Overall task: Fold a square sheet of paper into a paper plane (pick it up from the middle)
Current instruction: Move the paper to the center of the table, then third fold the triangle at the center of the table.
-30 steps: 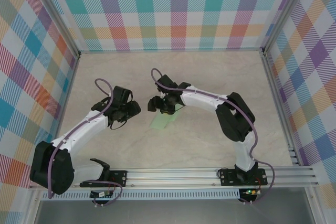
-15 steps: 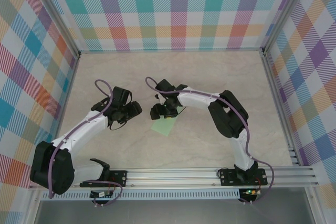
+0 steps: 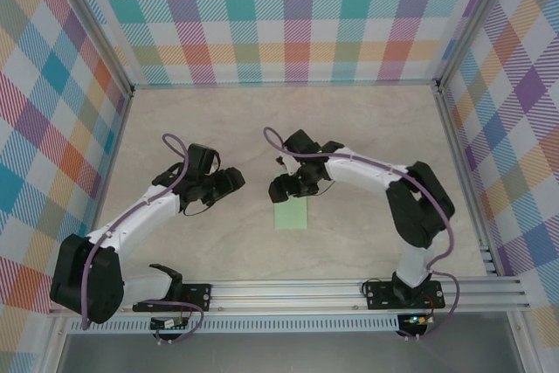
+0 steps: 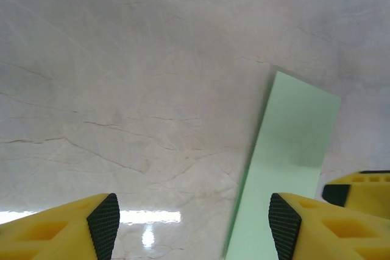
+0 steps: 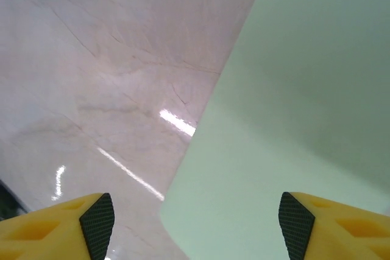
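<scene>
The square sheet of paper point(image 3: 291, 217) lies flat on the table as a pale mint-green rectangle, its far end under my right gripper. The paper plane is out of view. My right gripper point(image 3: 288, 188) hovers open just over the sheet's far end; in the right wrist view the sheet point(image 5: 292, 120) spreads below the gripper point(image 5: 197, 226), with nothing between the fingers. My left gripper point(image 3: 231, 180) stands open to the left of the sheet, apart from it. In the left wrist view the sheet point(image 4: 292, 162) runs as a narrow strip by the right fingertip point(image 4: 283, 223) of the gripper point(image 4: 194, 226).
The beige marble-look table point(image 3: 210, 128) is walled by checkered panels point(image 3: 288, 15) at the back and both sides. An aluminium rail point(image 3: 297, 290) with the arm bases runs along the near edge. A yellow finger of the right gripper point(image 4: 359, 190) shows beyond the sheet.
The sheet has turned from a tilt to lie square with the table edges. The right gripper moved right and slightly toward the near edge and opened wider. The left gripper opened wider and edged right.
</scene>
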`<state>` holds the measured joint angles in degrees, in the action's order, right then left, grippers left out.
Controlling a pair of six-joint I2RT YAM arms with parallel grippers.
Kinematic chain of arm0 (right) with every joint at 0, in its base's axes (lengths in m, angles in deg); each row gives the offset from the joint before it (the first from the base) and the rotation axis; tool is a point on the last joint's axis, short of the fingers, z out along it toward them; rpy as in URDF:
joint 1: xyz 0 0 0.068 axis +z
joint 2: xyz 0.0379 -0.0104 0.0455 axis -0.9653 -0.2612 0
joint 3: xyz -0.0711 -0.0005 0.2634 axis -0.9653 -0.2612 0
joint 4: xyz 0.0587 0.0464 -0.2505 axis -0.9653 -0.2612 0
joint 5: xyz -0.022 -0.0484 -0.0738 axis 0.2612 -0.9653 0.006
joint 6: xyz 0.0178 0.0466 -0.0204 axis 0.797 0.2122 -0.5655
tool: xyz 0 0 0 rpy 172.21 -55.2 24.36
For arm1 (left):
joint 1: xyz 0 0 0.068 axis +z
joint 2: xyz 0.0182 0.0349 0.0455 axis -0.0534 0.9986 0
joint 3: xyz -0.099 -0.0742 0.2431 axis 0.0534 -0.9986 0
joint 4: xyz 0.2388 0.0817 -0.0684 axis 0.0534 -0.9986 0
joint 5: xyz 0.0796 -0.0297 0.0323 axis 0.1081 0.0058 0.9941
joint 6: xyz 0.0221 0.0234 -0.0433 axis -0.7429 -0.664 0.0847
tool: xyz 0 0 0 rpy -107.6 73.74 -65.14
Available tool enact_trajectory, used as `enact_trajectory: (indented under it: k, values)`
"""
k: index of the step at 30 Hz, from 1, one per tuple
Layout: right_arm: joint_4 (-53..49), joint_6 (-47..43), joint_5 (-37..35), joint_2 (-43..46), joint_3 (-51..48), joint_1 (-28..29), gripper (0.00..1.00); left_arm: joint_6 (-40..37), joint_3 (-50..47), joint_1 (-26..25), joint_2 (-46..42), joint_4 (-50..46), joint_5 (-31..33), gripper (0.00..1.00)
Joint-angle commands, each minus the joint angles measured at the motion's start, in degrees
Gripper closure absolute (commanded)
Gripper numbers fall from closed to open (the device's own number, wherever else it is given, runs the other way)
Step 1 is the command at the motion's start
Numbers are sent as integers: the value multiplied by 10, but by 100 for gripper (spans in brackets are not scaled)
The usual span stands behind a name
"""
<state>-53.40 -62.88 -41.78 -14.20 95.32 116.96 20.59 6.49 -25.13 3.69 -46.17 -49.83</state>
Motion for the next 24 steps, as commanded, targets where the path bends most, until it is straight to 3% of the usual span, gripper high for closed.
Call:
enact_trajectory:
  k: [1, 4, 9, 18, 24]
  values:
    - [17, 173, -46, 80, -52, -5, 25, -2, -10, -17, 14, 62, -62, 33]
    - [8, 267, -61, 122, -103, -5, 25, 11, -4, -41, 43, 122, -98, 38]
    - [29, 348, -64, 183, -190, -5, 26, 16, 33, -86, 108, 160, -114, 47]
    - [206, 439, 12, 206, -312, -5, 30, 25, 49, -109, 153, 179, -114, 50]
    - [233, 448, 30, 193, -323, -4, 38, 30, 46, -109, 154, 177, -107, 49]
